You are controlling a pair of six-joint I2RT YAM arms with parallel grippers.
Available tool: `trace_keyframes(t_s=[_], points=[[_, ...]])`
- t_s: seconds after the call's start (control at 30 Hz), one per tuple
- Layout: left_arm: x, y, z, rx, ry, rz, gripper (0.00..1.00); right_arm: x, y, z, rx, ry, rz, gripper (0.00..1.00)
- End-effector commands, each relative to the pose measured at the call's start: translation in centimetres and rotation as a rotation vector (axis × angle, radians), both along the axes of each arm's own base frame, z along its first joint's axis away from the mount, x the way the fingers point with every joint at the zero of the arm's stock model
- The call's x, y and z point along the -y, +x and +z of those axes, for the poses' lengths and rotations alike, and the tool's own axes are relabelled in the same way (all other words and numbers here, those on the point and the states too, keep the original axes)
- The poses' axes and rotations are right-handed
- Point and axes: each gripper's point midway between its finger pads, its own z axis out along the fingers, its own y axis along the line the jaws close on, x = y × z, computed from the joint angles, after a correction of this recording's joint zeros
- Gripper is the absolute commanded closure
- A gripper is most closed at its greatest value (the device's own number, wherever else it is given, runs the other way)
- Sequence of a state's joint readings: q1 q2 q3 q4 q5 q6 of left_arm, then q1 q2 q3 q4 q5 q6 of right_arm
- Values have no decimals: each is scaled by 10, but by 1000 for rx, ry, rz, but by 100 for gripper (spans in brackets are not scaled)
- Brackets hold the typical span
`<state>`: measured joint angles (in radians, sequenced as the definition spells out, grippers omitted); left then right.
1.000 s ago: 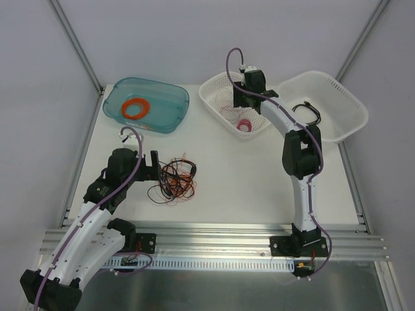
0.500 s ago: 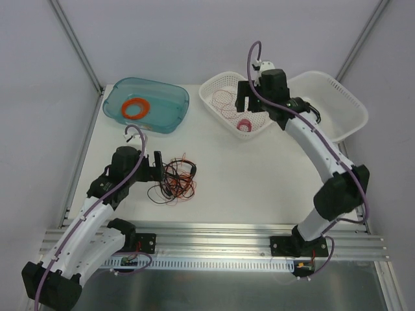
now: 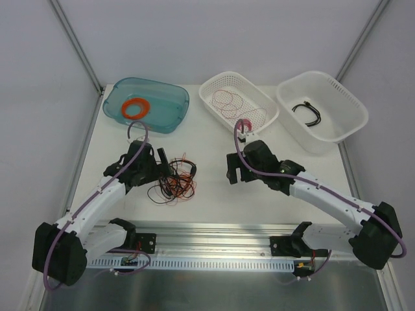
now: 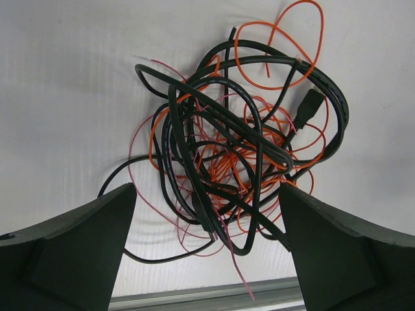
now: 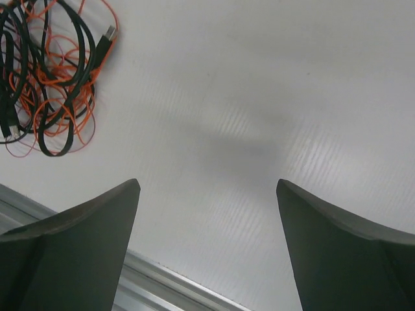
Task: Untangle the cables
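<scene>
With a red cable (image 3: 232, 102) left in the far basket (image 3: 206, 98), the right gripper (image 3: 235, 177) has been swung back, jaws wide and empty, towards the tangled cables (image 3: 174, 183) at near left, over which the left gripper (image 3: 162, 162) is held equally wide.

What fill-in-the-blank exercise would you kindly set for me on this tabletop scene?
1. Of the left tool and right tool, the one nearest the tangled cables is the ____.
2. The teal tray holds a thick ring coloured ____.
3. The cable in the rightmost white basket is ____.
4. Both tools have their jaws ____.
Missing words: left; orange; black; open.
</scene>
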<state>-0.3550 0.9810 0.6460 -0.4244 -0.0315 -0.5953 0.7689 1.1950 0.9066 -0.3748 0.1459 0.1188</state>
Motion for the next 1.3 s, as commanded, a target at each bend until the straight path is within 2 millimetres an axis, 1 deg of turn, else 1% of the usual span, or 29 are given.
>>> trace_keyframes(t_s=[0.0,0.07,0.1,0.13,0.17,0.2,0.3,0.43,0.57,0.67,0.7,0.73,0.77,0.8,0.83,0.87,0.9,0.93,0.97,1.0,1.03,1.07,1.1,1.13,1.17,1.23,1.27], points=[[5,17,11,7,-42,102,8,-17,-10,15,66,106,-25,8],[6,21,9,-6,-37,129,11,-18,-15,7,70,94,-21,9],[7,23,8,-10,-34,135,12,-21,-20,6,69,96,-10,8],[7,25,8,-11,-34,143,13,-24,-20,7,79,107,-8,8],[8,27,7,-14,-27,148,14,-24,-22,3,77,103,-6,9],[11,30,9,-16,-29,154,16,-29,-24,0,77,112,6,8],[16,33,13,-5,-33,159,17,-34,-26,-1,79,122,17,9],[23,37,16,13,-17,163,17,-44,-30,-9,66,123,40,9],[23,41,7,-8,-3,182,19,-53,-31,-14,53,154,39,9],[25,43,0,-27,14,178,27,-59,-32,-18,39,173,38,9],[25,44,-3,-35,25,176,38,-61,-32,-19,34,180,39,9],[26,44,-4,-39,28,176,46,-63,-33,-19,29,188,34,10],[28,44,-5,-41,32,163,56,-64,-33,-20,29,192,36,10],[31,47,-2,-35,34,149,64,-63,-33,-22,26,192,31,10],[38,46,2,-23,40,116,81,-63,-33,-23,25,195,24,10],[42,48,7,-4,56,73,87,-63,-33,-23,25,200,18,10],[51,52,18,24,55,41,92,-60,-32,-25,29,197,8,10],[62,50,23,38,54,-3,100,-59,-31,-25,31,199,-1,10],[69,49,29,54,58,-50,100,-57,-31,-26,30,200,-12,10],[78,51,41,80,40,-78,100,-56,-30,-25,37,201,-25,10],[90,45,48,89,19,-125,100,-55,-30,-23,41,210,-34,11],[96,44,53,102,17,-154,100,-53,-29,-22,40,215,-49,11],[102,44,67,132,0,-177,100,-51,-27,-22,46,215,-64,10],[109,42,73,146,-9,-206,100,-48,-26,-21,53,222,-81,11],[119,37,85,170,-26,-255,100,-46,-25,-21,53,231,-103,11],[129,32,94,185,-52,-307,100,-40,-20,-19,65,239,-142,11],[137,26,100,186,-77,-351,100,-38,-19,-21,62,239,-155,11]])
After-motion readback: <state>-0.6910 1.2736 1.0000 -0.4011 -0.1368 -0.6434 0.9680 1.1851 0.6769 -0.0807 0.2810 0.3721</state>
